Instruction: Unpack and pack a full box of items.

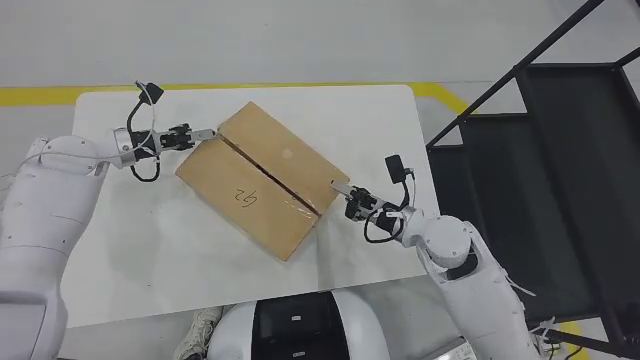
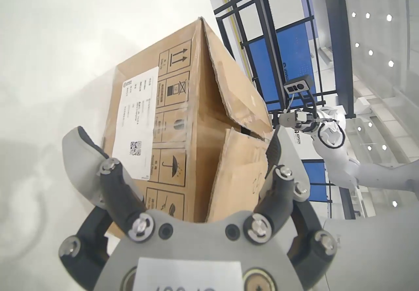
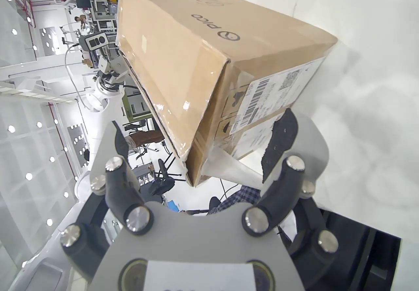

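1. Bearing the load, the white table [image 1: 150,260] looks smooth, so lifting a flap probably calls for one arm to steady the box [image 1: 262,178].
2. The box is brown cardboard and lies askew mid-table, flaps down, centre seam slightly gaping. Its glossy tape seems split, though this is uncertain.
3. The left gripper [image 1: 208,135] is spread wide at one seam end.
4. The right gripper [image 1: 338,191] is spread wide at the opposite end. Each should hook a flap edge and pull outward evenly.
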You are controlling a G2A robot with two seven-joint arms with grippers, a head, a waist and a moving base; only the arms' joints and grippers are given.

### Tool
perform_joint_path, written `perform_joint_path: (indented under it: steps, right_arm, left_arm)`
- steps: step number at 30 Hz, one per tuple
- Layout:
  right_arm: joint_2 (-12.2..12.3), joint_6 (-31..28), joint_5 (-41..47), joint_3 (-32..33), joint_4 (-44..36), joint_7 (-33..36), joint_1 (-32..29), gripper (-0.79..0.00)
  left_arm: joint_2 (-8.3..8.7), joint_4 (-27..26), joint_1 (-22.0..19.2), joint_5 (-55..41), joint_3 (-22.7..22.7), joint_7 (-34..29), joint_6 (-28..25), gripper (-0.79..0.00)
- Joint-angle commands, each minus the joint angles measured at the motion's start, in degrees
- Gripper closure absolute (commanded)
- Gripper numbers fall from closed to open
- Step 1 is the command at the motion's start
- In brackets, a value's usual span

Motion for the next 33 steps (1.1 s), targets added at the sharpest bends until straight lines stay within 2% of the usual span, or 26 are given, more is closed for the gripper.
perform_joint_path:
  steps: [1,6,15,24,33]
  right_arm:
    - [-0.2,-0.3,1.8,-0.4,1.1,-1.4,1.2,-0.785]
    - [-0.5,-1.6,4.6,-0.6,3.6,-4.9,3.5,-0.785]
    - [-0.9,-0.1,10.4,-1.0,6.7,-6.9,8.0,-0.785]
    - [-1.1,0.6,10.6,-2.3,9.9,-8.6,13.5,-0.785]
    - [-1.3,1.4,9.0,-4.2,12.4,-8.4,18.5,-0.785]
  left_arm:
    - [0.32,-1.4,0.9,0.8,0.0,-0.5,0.2,-0.785]
    - [1.70,-5.4,3.7,0.8,-1.2,-1.7,1.4,-0.785]
    - [4.62,-14.0,10.2,-3.5,-4.0,-4.7,4.3,-0.785]
    - [8.26,-22.8,16.2,-6.9,-6.2,-7.3,6.9,-0.785]
    - [11.35,-28.4,19.7,-5.7,-5.1,-8.8,8.5,-0.785]
